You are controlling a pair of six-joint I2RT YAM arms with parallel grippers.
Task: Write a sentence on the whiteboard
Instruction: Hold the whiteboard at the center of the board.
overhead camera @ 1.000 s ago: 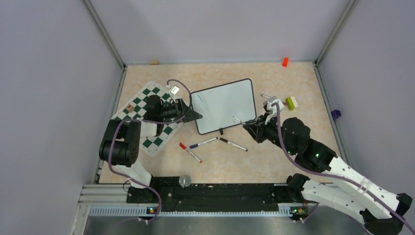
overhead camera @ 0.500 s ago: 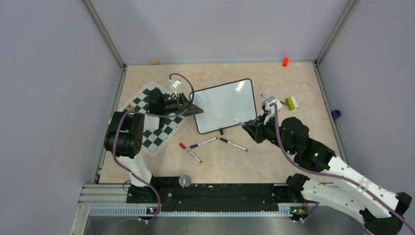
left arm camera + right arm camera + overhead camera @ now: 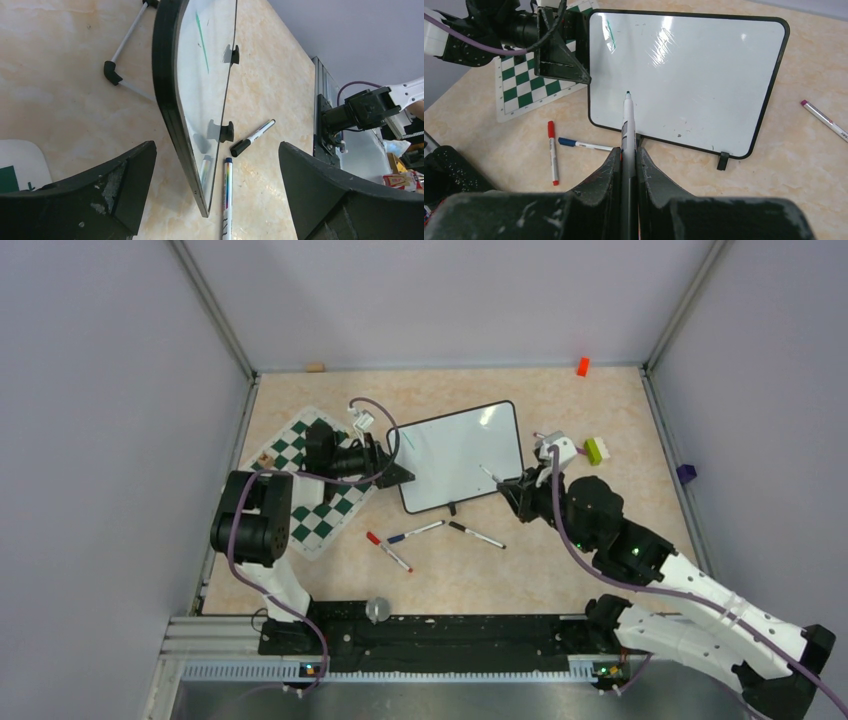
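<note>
So my right gripper (image 3: pixel 628 150) pinched the marker (image 3: pixel 627 117) to write — my left gripper (image 3: pixel 215 152) gaped wide around the edge of the whiteboard (image 3: pixel 704 75).

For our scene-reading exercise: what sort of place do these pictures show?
Probably a lab robot cell: plain grey panels around a tabletop, two arms bolted to a rail, and props like a whiteboard and chessboard mat.

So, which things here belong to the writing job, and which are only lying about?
Job: whiteboard; green-tipped marker, held in the right gripper; open left gripper at the board's edge.
Lying about: chessboard mat; red-capped pen; blue-capped pen; black-capped pen; green block; orange block.
</note>
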